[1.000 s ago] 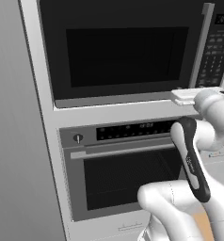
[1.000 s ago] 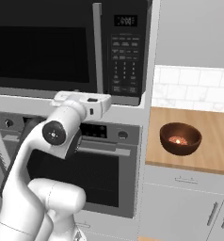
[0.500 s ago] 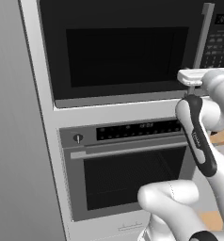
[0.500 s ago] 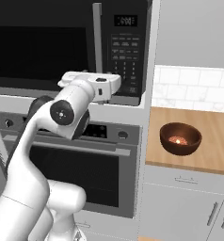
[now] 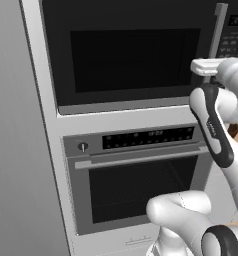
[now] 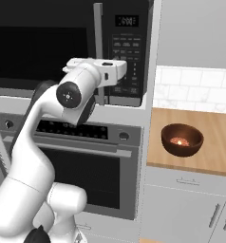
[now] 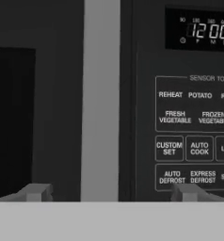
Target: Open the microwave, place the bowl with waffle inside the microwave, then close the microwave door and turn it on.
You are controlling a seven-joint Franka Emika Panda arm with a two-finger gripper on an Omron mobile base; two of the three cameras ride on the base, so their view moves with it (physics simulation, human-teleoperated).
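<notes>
The microwave (image 5: 116, 55) is built in above the oven, and its black glass door (image 6: 39, 47) is closed. The door's vertical silver handle (image 7: 101, 99) runs between my gripper's (image 7: 110, 193) two tips, which stand wide open just before it with nothing held. To the handle's right is the dark keypad panel (image 7: 194, 136) with its lit clock. In the right base view the gripper (image 6: 110, 71) sits at the handle's lower part. A reddish-brown bowl (image 6: 182, 140) holding the small orange waffle (image 6: 181, 142) rests on the wooden counter (image 6: 214, 126) to the right.
Below the microwave is a silver oven (image 5: 141, 185) with a horizontal handle (image 5: 141, 159) and a knob (image 5: 82, 147). A grey wall panel (image 5: 16, 150) stands at the left. White cabinet doors (image 6: 181, 209) sit under the counter, with a tiled wall behind it.
My hand has risen from just under the microwave's bottom edge to the lower part of the door handle, moving a little right. The jaws stayed open; the bowl has not moved.
</notes>
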